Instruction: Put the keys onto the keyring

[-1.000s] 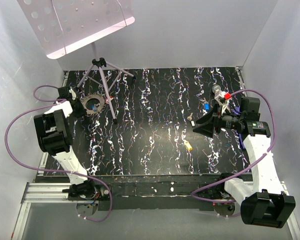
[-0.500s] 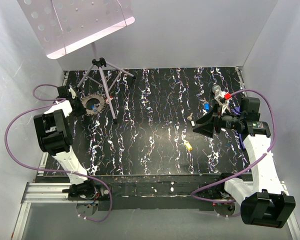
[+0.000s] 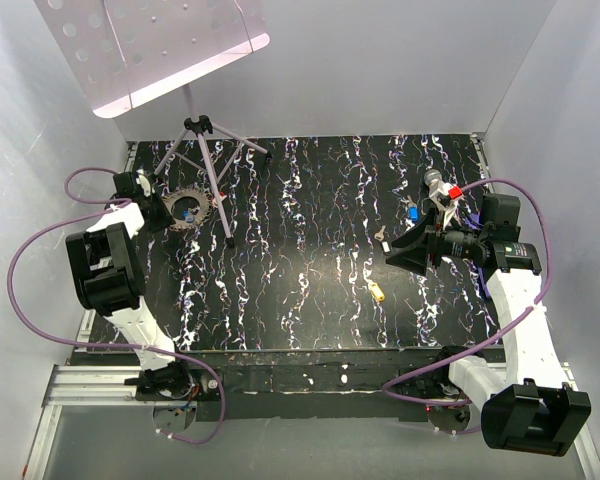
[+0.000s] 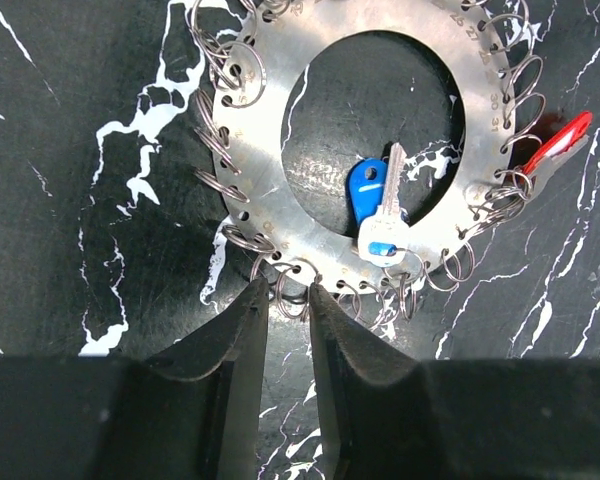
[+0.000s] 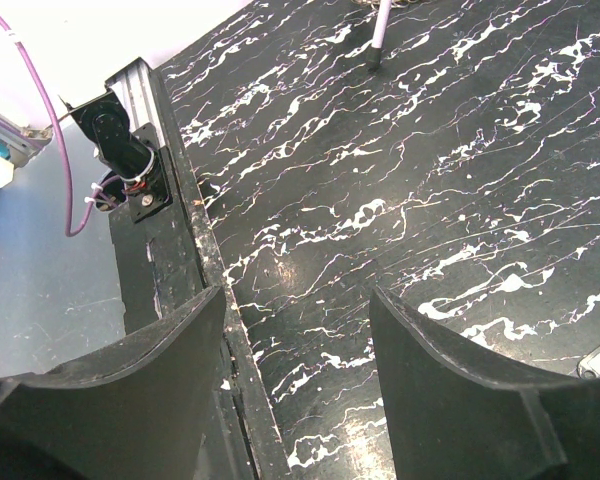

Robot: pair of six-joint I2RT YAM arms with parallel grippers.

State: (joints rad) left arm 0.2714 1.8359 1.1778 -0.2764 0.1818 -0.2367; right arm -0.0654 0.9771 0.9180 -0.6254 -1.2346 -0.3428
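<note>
Hovering: my right fingers (image 5: 140, 390) are spread wide, nothing between them, over bare surface (image 5: 400, 170) at centre right of the top view.
Left side: my left fingers (image 4: 235, 360) are drawn close with only a thin slit between them. Their tips sit at one small loop on the lower rim of the keyring (image 4: 270, 130). Pinching it or only touching it, I cannot tell.
Already hung: a blue-headed key (image 4: 365, 185) and a plain key (image 4: 390, 200) lie in the ring's middle hole, and a red-headed key (image 4: 560, 140) is at its right edge.
Loose keys: in the top view the yellow key (image 3: 376, 292) lies just below my right fingers and a shade left. The silver key (image 3: 380, 235) is near their upper left, and the loose blue key (image 3: 412, 212) is further up.
Axis: the yellow key runs diagonally, upper left to lower right.
Nearer arm: the right one, plainly. The keyring sits far over at the left of the frame, well apart from the loose keys.
Call: I'd say the next pick falls to my right fingers, closing across the yellow key's narrow width.
</note>
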